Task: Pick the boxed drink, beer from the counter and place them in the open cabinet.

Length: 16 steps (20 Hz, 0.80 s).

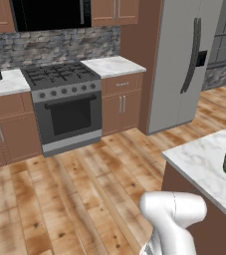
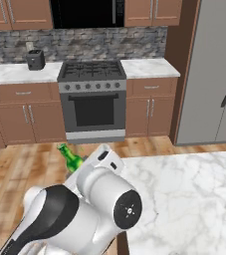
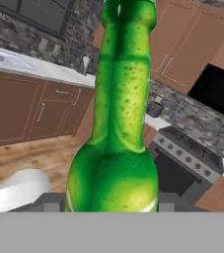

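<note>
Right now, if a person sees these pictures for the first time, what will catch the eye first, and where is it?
The green beer bottle stands out first: it rises huge through the middle of the hand view, held in the claw, and in the right base view it pokes out tilted above the wooden floor, left of the marbled counter. Behind it, the black stove sits against the far wall, with the tall grey fridge to its right.

We see even, bright, flat rendered light with no clear source and hardly any cast shadows. The fridge (image 1: 184,64) carries a soft sheen, no hard glare. Textures look coarse and pixelated on the floor (image 1: 74,199) and the counter (image 2: 194,199). In the hand view the beer (image 3: 118,123) looms huge, blotchy and soft-edged, the kitchen behind it tilted.
</note>
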Tool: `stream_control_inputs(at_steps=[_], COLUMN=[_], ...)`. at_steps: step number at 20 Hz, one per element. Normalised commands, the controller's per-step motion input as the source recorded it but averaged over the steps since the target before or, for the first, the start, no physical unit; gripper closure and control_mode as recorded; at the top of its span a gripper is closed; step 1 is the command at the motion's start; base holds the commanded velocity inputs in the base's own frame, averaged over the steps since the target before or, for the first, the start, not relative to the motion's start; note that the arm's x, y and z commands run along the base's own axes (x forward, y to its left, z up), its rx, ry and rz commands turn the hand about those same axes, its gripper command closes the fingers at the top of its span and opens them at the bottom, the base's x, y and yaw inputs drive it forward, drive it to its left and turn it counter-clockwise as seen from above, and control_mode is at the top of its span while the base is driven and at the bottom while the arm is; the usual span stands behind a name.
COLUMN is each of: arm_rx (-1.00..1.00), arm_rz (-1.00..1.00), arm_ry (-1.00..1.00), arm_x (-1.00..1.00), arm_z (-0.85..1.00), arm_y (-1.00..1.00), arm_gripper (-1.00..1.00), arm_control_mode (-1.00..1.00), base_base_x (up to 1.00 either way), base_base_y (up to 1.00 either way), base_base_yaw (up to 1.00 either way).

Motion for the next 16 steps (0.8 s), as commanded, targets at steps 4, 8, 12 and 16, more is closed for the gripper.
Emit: stream_control_inputs(at_steps=[4, 8, 12, 16], arm_rx=[0.00, 0.00, 0.00, 0.00], arm_rz=[0.24, 0.25, 0.24, 0.21], arm_ry=[0.12, 0.14, 0.07, 0.01], arm_x=[-0.58, -0.49, -0.45, -0.45], arm_z=[0.02, 0.06, 0.08, 0.22], arm_y=[0.81, 0.74, 0.67, 0.49], arm_gripper=[1.00, 1.00, 1.00, 1.00], arm_control_mode=[-1.00, -1.00, -1.00, -1.00], base_base_x=[0.00, 0.00, 0.00, 0.00], base_base_y=[0.00, 0.00, 0.00, 0.00], base_base_yaw=[0.00, 0.00, 0.00, 0.00])
